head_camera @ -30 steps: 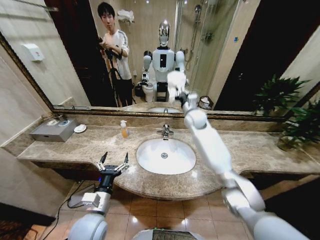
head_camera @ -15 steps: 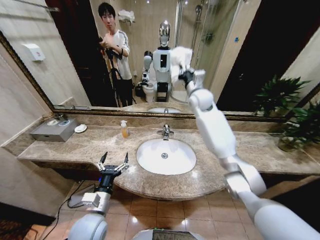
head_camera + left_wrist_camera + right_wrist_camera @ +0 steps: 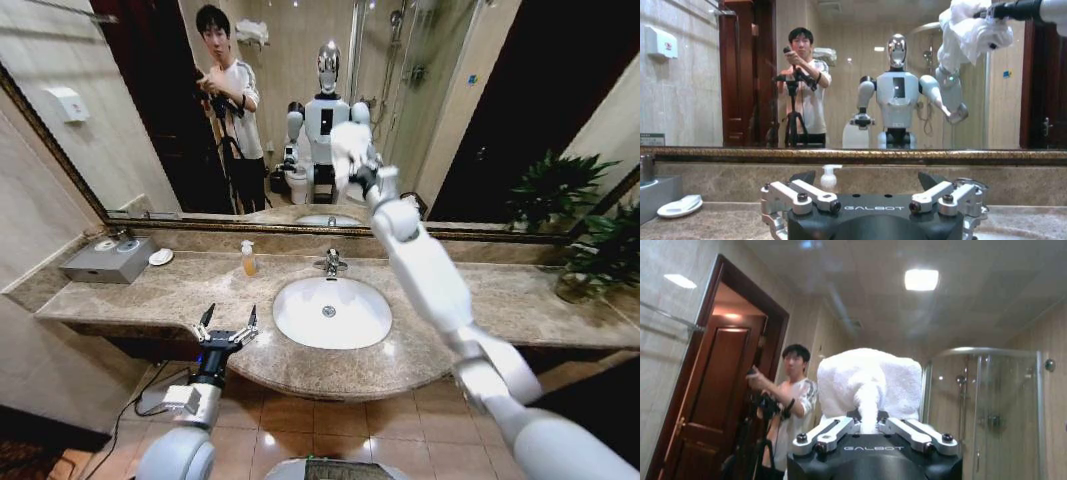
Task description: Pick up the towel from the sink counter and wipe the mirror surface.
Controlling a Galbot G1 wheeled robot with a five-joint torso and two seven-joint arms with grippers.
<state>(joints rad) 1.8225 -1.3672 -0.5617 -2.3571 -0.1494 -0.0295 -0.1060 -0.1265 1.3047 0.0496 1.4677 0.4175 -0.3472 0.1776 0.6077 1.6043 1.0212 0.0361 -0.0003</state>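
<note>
The white towel (image 3: 349, 146) is bunched up and pressed against the mirror (image 3: 500, 100), above the faucet. My right gripper (image 3: 362, 176) is shut on it, with the arm stretched up and forward over the basin. In the right wrist view the towel (image 3: 870, 384) bulges out past the closed fingers (image 3: 829, 431), right against the glass. My left gripper (image 3: 227, 324) hovers open and empty over the front edge of the sink counter (image 3: 180, 290), left of the basin. In the left wrist view, the towel (image 3: 971, 31) is high on the mirror (image 3: 720, 100).
The oval white basin (image 3: 330, 312) and chrome faucet (image 3: 331, 263) sit mid-counter. A soap bottle (image 3: 247, 258), a soap dish (image 3: 160, 257) and a grey box (image 3: 107, 258) stand at the back left. A potted plant (image 3: 592, 250) is at the far right.
My right arm swept the towel up and to the right across the mirror, then back down and left. The left arm has stayed put.
</note>
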